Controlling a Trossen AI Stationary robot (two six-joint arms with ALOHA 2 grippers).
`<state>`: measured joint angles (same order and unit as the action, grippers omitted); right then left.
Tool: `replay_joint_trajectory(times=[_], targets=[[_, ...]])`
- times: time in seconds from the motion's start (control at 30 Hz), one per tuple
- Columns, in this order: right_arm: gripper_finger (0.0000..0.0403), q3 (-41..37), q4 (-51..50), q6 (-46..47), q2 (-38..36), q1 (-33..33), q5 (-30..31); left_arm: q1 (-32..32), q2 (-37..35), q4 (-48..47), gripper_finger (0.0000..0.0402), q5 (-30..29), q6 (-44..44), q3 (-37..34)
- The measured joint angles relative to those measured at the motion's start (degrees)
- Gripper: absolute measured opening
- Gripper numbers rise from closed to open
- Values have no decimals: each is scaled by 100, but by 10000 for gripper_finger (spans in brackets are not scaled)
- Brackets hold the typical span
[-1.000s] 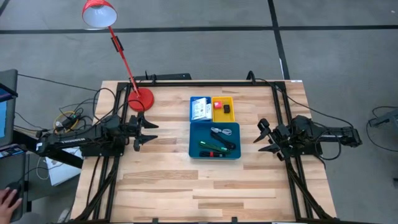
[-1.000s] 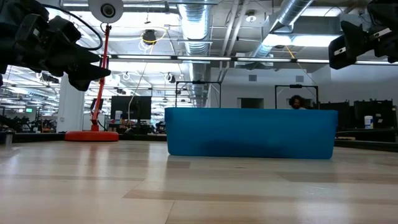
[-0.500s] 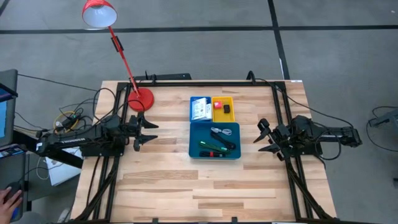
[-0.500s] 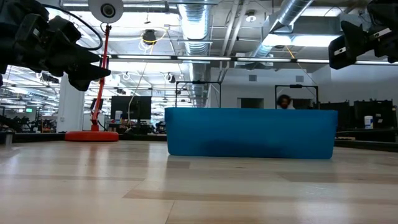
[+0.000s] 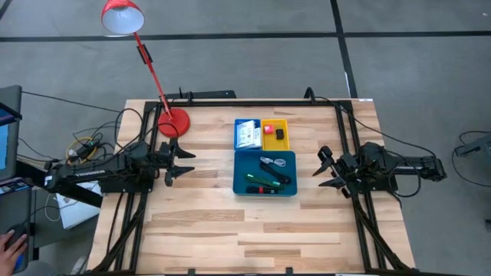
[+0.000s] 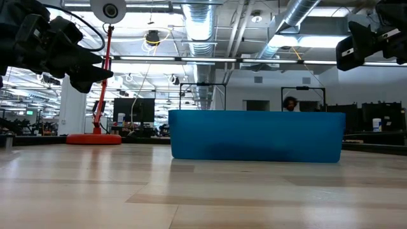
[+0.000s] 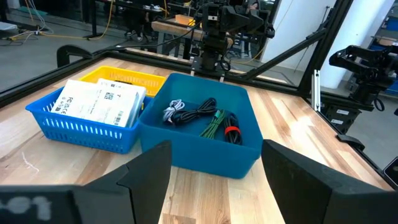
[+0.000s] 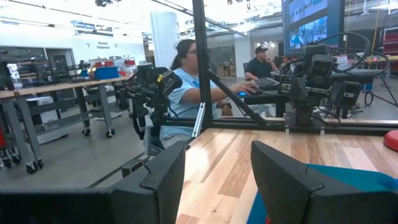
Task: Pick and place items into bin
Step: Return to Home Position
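Resting in the teal tray [image 7: 199, 153]: several bundled cables.

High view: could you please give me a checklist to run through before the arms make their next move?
1. Left gripper open, empty, left of the trays: ok.
2. Right gripper open, empty, right of them: ok.
3. White packets in the small blue tray: ok.
4. Pink block and black piece in the yellow tray: ok.
5. Bundled cables in the large teal tray: ok.
6. Person's hand off the table: ok.
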<state>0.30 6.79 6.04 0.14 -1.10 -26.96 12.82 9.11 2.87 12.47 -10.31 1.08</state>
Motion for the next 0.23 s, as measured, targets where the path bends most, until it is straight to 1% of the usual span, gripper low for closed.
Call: replay_joint_trajectory(times=[0.23], targets=[[177,0,1,0,0,0,0,1,0,0,238,0,0,0]])
